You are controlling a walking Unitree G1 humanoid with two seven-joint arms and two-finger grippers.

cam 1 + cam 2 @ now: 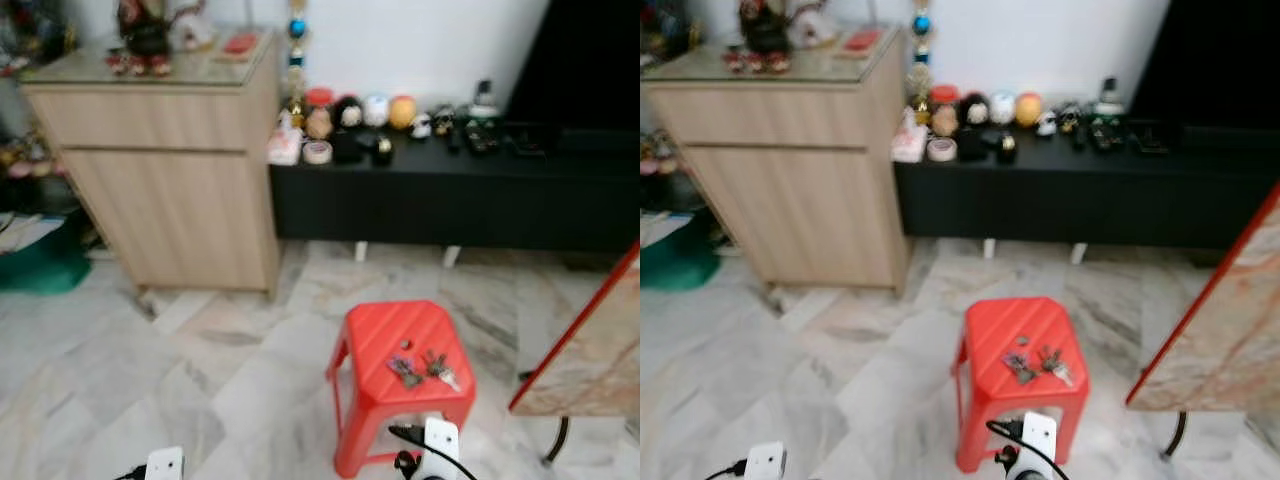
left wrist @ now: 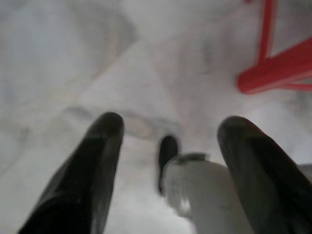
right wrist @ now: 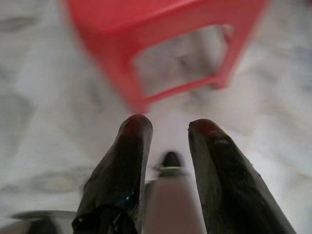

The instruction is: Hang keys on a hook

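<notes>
A bunch of keys lies on the top of a red plastic stool standing on the marble floor just ahead of me. Both arms hang low at my sides, their white wrists at the lower edge of the eye views. In the left wrist view my left gripper is open and empty over the floor, with a stool leg off to one side. In the right wrist view my right gripper points at the floor in front of the stool, its fingers apart with nothing between them.
A light wooden cabinet stands at the back left. A low black bench with several small ornaments runs along the wall. A red-edged marble tabletop juts in at the right. A green object lies at the far left.
</notes>
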